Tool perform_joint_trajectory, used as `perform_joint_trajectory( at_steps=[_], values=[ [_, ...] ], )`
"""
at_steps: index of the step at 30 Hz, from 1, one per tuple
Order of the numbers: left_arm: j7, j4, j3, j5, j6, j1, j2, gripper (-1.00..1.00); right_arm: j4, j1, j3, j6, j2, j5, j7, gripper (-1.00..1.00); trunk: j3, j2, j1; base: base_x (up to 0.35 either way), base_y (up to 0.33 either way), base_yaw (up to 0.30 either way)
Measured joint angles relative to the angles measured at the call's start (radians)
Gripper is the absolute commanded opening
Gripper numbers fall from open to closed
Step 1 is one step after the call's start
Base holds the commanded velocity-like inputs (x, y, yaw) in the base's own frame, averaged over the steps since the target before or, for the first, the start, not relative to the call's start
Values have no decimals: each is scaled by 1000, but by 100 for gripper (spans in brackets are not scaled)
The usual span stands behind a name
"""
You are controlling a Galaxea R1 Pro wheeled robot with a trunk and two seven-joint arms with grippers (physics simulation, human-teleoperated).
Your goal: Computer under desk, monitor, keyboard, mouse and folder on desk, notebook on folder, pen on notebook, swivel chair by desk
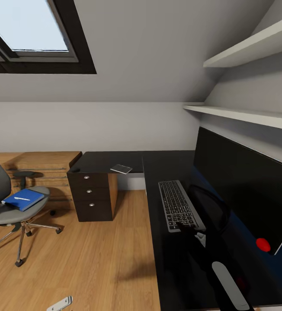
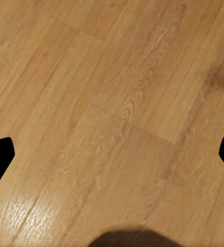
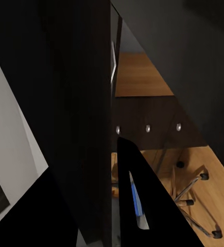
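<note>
- Risk: the right gripper (image 1: 193,229) sits low over the desk (image 1: 158,268), at the near end of the keyboard (image 1: 177,205). A careless sweep could shove the keyboard askew or clip the monitor (image 1: 245,190), which stands just beyond the jaws on the side away from the room.
- Risk: it is dark against the black desktop, so depth is hard to judge. Pressing down blind could jam the fingers into the top.
- Risk: the folder (image 1: 23,198), with the pen (image 1: 21,198) lying on it, is still on the chair (image 1: 11,211), well apart from both grippers. My guess is that lifting the folder tilted would roll the pen onto the floor (image 2: 117,92).
- Right arm (image 1: 229,283): reaches forward over the desk, forearm running along the monitor's front. Whether its jaws are clenched or released cannot be told, nor whether they carry anything. The mouse cannot be made out.
- Left gripper (image 2: 112,154): hangs low beside the desk and points at bare floorboards. Jaws are spread wide, with nothing between them.
- Notebook (image 1: 121,168): flat on the far desk wing, well beyond the right jaws, above the drawers (image 1: 91,196).
- Keyboard and monitor are already on the desk, side by side.
</note>
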State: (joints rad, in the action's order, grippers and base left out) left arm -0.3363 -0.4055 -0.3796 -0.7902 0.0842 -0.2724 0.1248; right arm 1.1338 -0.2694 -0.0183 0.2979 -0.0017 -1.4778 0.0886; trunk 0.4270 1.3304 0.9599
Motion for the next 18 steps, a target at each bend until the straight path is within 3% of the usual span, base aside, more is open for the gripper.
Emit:
perform_joint_trajectory(
  at_steps=[15,18],
  values=[
    [2,0,2,1,0,0,0,100,-17,0,-3,-1,0,6,-2,-100,0,0,0,-28,-25,0],
    [2,0,2,1,1,0,1,100,-29,0,-4,0,0,3,-4,-100,0,0,0,-1,-196,0]
  ],
)
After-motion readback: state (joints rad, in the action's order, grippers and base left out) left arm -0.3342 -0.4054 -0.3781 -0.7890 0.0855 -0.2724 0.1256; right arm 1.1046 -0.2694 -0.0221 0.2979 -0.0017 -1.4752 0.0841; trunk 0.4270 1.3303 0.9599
